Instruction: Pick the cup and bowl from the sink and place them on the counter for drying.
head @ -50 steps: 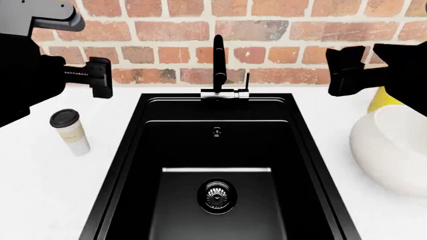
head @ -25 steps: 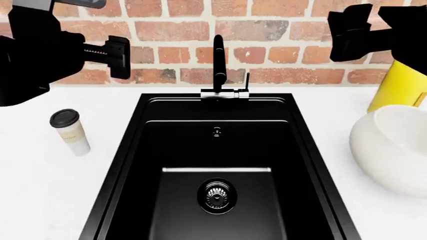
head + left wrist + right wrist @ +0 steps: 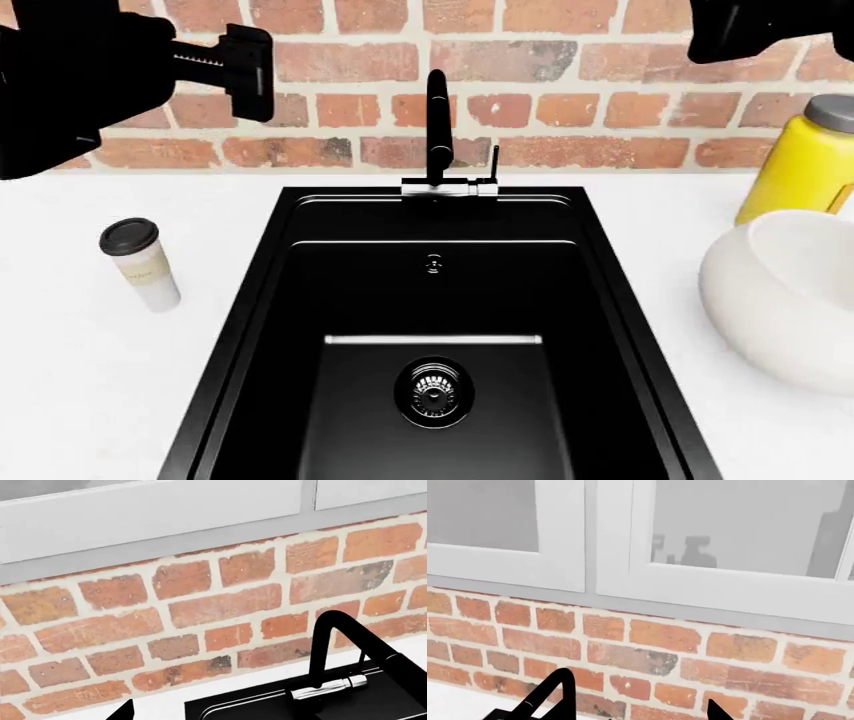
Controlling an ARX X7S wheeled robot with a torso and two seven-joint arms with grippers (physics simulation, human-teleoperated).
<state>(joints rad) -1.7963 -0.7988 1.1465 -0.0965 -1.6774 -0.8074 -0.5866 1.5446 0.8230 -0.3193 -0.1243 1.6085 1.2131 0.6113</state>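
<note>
The small white cup (image 3: 139, 262) with its black lid stands upright on the white counter (image 3: 80, 390), left of the black sink (image 3: 434, 300). Right of the sink, the large white bowl (image 3: 787, 300) rests on the counter, cut off by the picture's edge. The basin holds only its steel drain (image 3: 434, 388). My left gripper (image 3: 248, 70) hangs high over the back left of the counter, open and empty; one fingertip (image 3: 125, 712) shows in the left wrist view. My right gripper (image 3: 747, 25) is high at the back right, its fingertips (image 3: 557, 695) wide apart against the brick, open and empty.
A tall black tap (image 3: 437, 120) rises at the back of the sink, and the tap (image 3: 319, 650) also shows in the left wrist view. A yellow bottle (image 3: 805, 165) with a grey cap stands behind the bowl. A red brick wall (image 3: 561, 70) backs the counter, with white glass-fronted cabinets (image 3: 607, 540) above.
Both arms have risen and drawn back toward the wall. The right gripper no longer covers the yellow bottle. The cup and bowl have not moved.
</note>
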